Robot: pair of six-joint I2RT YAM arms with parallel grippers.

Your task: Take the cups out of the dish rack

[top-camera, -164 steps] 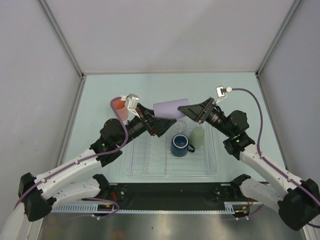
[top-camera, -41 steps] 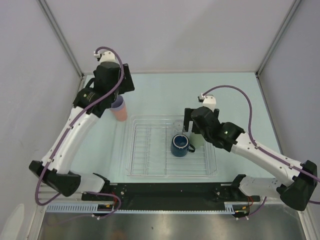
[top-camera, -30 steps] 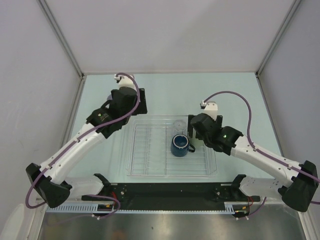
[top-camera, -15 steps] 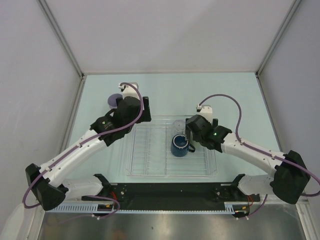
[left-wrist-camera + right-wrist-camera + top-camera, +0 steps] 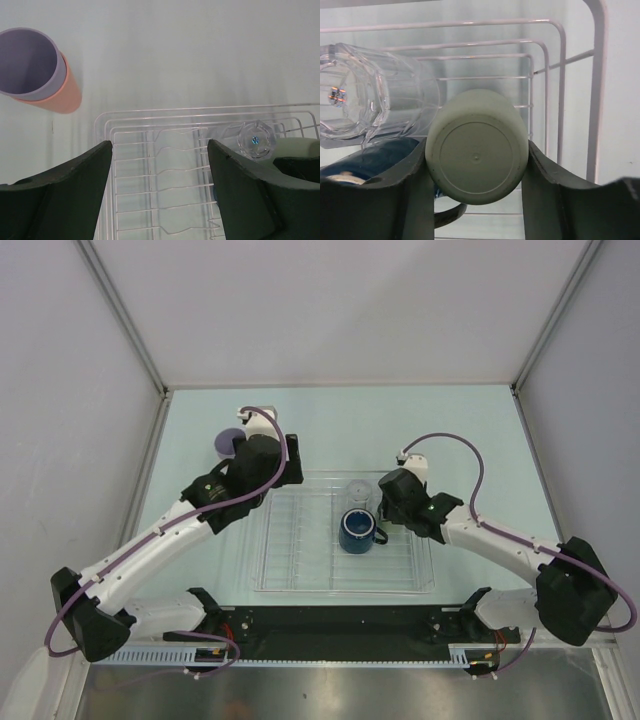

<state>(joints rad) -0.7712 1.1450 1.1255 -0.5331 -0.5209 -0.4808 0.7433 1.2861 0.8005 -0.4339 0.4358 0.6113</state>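
The clear dish rack holds a dark blue mug and a small clear cup. My right gripper is at the rack's far right. In the right wrist view it is shut on an upside-down pale green cup, fingers touching both sides, with the clear cup and blue mug beside it. The lavender cup sits nested in the salmon-pink cup on the table, left of the rack. My left gripper is open and empty above the rack's far left corner.
Grey walls with metal corner posts enclose the pale green table on three sides. The arm bases and a black rail line the near edge.
My left arm left the lavender cup nested in the pink cup and swung back over the rack's far left corner. My right gripper came down and closed round the pale green cup.
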